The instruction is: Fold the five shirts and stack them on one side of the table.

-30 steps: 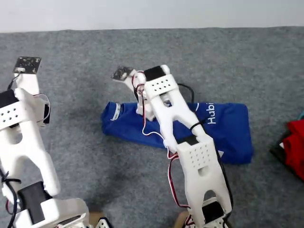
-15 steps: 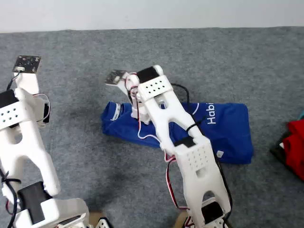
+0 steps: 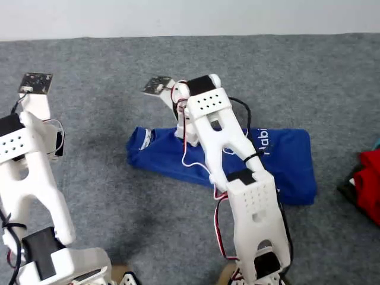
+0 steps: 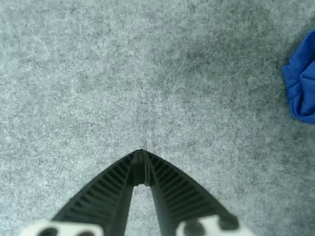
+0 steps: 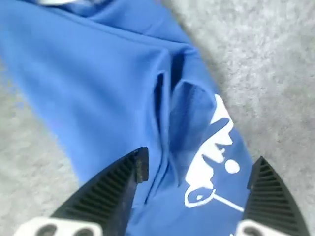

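- My right fingers (image 5: 133, 169) are spread wide, with nothing in them
- They hang right over the blue shirt (image 5: 98, 83), above a crease next to its white print
- The blue shirt (image 3: 291, 163) lies in the middle of the grey surface (image 3: 89, 196), folded into a long strip
- Over the last second my right arm (image 3: 219, 130) has shifted only slightly above the strip
- The blue shirt has not moved at all in that time, so I think I was only hunting for a good spot to grab
- My left fingers (image 4: 143, 162) are pressed together and hold nothing
- They point down at bare surface, well apart from the blue shirt, whose edge (image 4: 302, 93) peeks in at the side
- My left arm (image 3: 27, 154) has stayed in its place
- A red shirt (image 3: 371, 184) waits at the far right edge of the surface
- I think this fold is only partly done, because the strip needs folding across once more before it can go on a stack
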